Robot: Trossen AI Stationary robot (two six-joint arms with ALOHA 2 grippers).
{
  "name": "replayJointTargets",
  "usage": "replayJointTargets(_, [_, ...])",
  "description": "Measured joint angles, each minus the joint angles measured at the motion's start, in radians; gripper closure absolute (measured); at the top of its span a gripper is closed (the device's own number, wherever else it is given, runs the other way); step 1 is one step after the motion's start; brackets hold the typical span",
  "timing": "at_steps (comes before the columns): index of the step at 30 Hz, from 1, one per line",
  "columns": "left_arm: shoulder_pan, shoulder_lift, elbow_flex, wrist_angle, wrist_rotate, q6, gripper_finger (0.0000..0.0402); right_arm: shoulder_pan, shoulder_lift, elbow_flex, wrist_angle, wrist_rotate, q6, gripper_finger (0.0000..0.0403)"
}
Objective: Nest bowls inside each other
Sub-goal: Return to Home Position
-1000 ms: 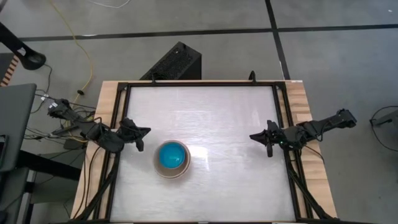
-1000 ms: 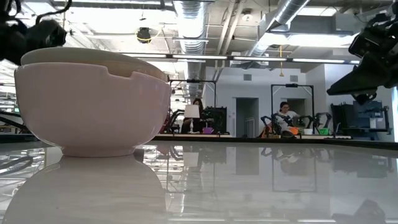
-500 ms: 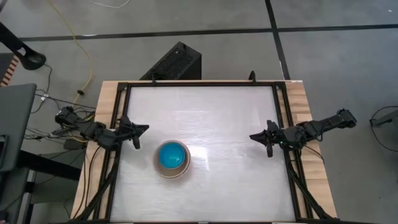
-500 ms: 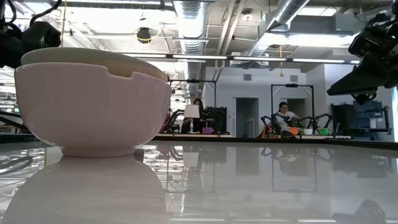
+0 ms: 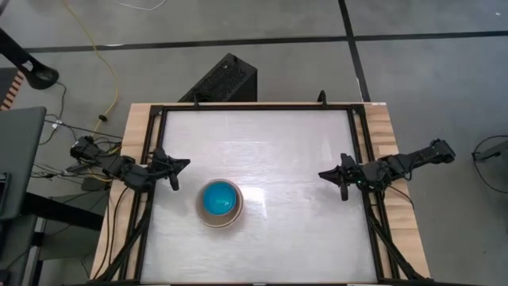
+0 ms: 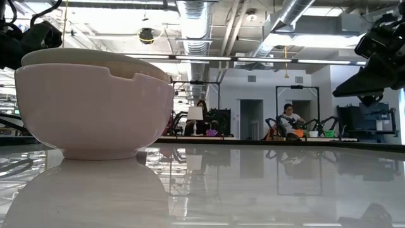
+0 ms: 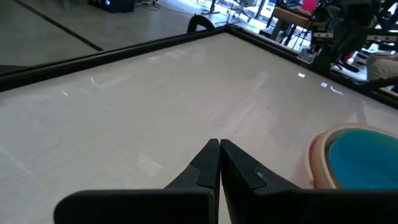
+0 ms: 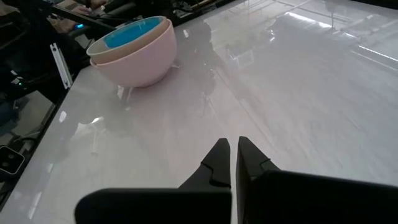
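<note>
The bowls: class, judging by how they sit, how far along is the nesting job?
Done: the bowls sit nested in one stack, blue innermost. In hand: nothing; left hand and right hand are shut, empty, at the sides of the table. Left: no loose bowl shows.

Probably a robotics lab, exposed ceiling ducts [image 6: 193, 19], far workbenches [image 6: 209, 134]

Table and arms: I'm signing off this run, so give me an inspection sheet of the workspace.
Surface: white table, glossy, nothing spilled seen.
Job's things: one bowl stack, left of centre; pink bowl outermost, cream bowl rim showing above it, blue bowl innermost.
Clutter: nothing seen.
Grippers: left gripper shut, empty, at the left edge; right gripper shut, empty, at the right edge.
Cables: yellow cable on the floor.
Surroundings: black box behind the table; people far off.
</note>
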Motion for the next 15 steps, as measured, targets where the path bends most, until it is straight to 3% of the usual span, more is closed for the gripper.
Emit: replayJointTargets(15, [0.000,0.000,0.000,-0.003,0.005,0.000,0.0401,0.000,0.000,-0.001,0.009,0.000,0.000,0.0403])
